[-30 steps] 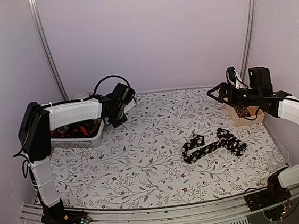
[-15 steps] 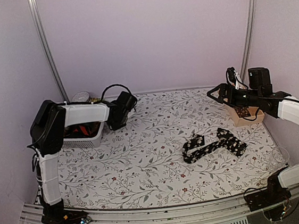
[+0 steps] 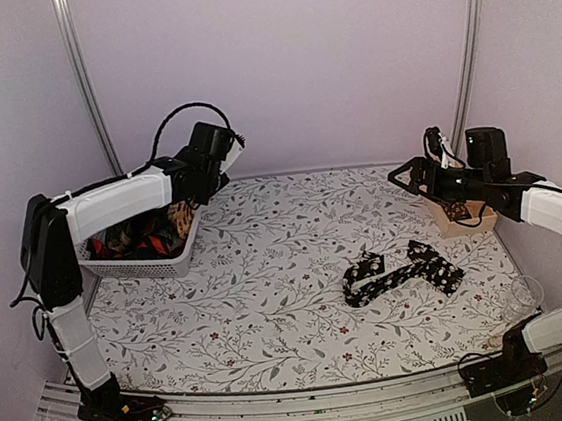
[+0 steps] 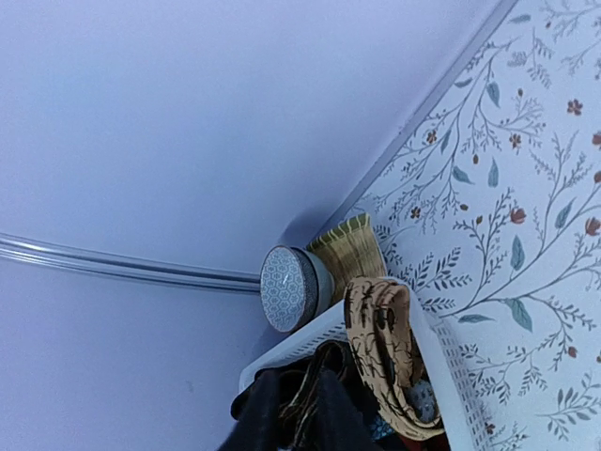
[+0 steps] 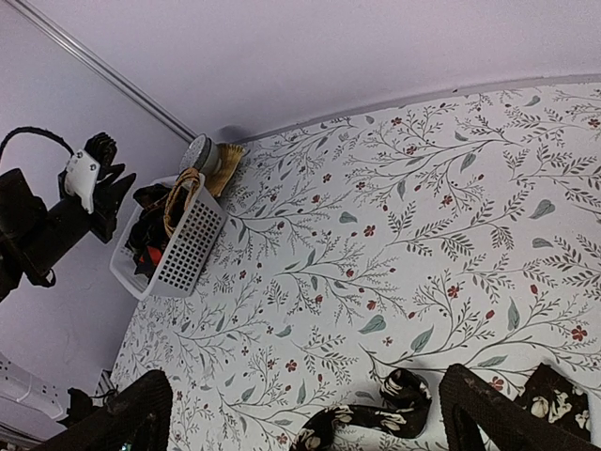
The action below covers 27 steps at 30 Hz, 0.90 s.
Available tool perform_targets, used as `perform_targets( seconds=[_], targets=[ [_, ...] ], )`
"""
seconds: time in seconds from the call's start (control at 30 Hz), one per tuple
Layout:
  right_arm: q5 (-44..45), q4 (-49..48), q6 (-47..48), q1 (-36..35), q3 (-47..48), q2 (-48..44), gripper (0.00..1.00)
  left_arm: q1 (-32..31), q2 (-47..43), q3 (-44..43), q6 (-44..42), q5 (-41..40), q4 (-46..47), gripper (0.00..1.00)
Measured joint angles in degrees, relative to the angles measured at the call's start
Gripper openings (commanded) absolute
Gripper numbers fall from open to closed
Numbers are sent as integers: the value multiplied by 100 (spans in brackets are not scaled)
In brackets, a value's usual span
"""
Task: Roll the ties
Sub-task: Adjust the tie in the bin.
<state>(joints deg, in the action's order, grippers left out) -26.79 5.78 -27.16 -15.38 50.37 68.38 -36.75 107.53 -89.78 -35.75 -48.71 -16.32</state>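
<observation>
- Left gripper [image 5: 110, 164] hangs above the far corner of the white basket [image 3: 146, 267]. Its own camera catches only dark shapes at the bottom edge, and the jaws stand only slightly apart, but I cannot tell whether cloth sits between them.
- Right gripper [image 5: 305, 376] is spread wide and holds nothing. Only its two finger ends show, at the bottom corners of its wrist view.
- The black flowered tie [image 3: 398, 274] lies bent on the counter [image 3: 272, 312], right of the middle and apart from both grippers. The right wrist view cuts off its lower part.
- A tan patterned tie [image 4: 380, 348] drapes over the basket rim. The red and dark ties [image 3: 129, 245] lie tangled inside, too jumbled to count.
- A patterned bowl [image 4: 286, 287] and a woven mat [image 4: 349, 246] sit behind the basket by the wall.
- The left arm rises from its base, bends, and stretches across with its wrist lifted over the basket.
- The right arm is held high, partly hiding a wooden box [image 3: 457, 214].
</observation>
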Motion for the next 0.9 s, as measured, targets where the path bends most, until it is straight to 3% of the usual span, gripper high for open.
perform_targets(
  seconds=[0.13, 0.17, 0.2, 0.27, 0.53, 0.67, 0.9],
  targets=[
    [-35, -28, -4, 0, 0, 31, 100, 24, 127, -146, 302, -83, -575, 0],
    [-35, -28, -4, 0, 0, 33, 100, 46, 140, -138, 417, -87, -704, 10],
    [-35, -28, -2, 2, 0, 31, 100, 79, 140, -118, 514, -90, -809, 31],
    [-35, -26, -2, 0, 0, 31, 100, 199, 105, -85, 691, -76, -975, 59],
    [-83, -26, -4, 0, 2, 31, 100, 643, -4, -7, 1510, 391, -1456, 98],
    [-39, 92, 22, 0, 24, 31, 100, 706, -66, 142, 1991, 918, -1648, 100],
    [177, 518, 223, -2, 111, 37, 100, 678, -916, 1150, 2949, 2796, -1615, 100]
  ],
)
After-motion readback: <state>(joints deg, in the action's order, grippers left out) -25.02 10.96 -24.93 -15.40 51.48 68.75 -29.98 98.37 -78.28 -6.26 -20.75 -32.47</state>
